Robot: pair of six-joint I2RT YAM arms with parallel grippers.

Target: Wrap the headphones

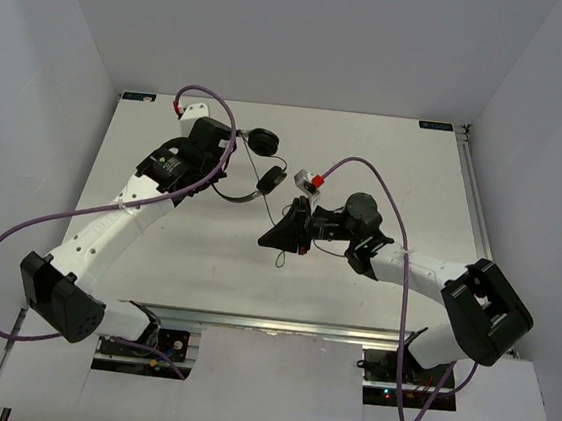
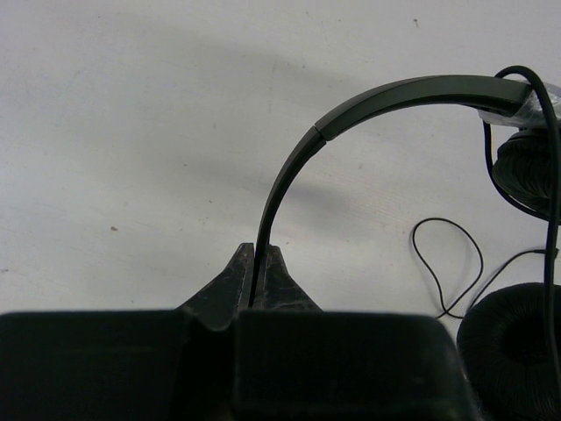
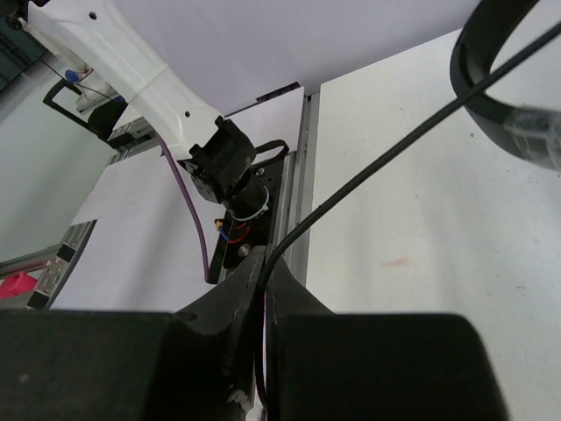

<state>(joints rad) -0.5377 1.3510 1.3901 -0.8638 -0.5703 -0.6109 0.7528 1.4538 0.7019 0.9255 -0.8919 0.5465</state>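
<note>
The headphones [image 1: 263, 158] hang over the middle back of the white table [image 1: 386, 171], their two round earcups close together. My left gripper [image 1: 220, 182] is shut on the thin black headband [image 2: 351, 110], which rises out of the fingertips [image 2: 259, 263] and arcs right to one earcup [image 2: 526, 167]; the other earcup [image 2: 508, 351] sits lower right. The thin black cable [image 3: 394, 145] runs taut from the headband [image 3: 478, 53] down into my right gripper [image 3: 267, 267], which is shut on it. In the top view that right gripper [image 1: 266, 239] sits just near of the earcups, with the cable's loose end [image 1: 278, 263] below it.
A slack loop of cable [image 2: 447, 263] lies on the table beside the earcups. Thick purple robot cables [image 1: 212, 98] arch over both arms. An aluminium rail [image 1: 269, 325] runs along the table's near edge, with the left arm's base mount [image 3: 228, 167] on the near side of it.
</note>
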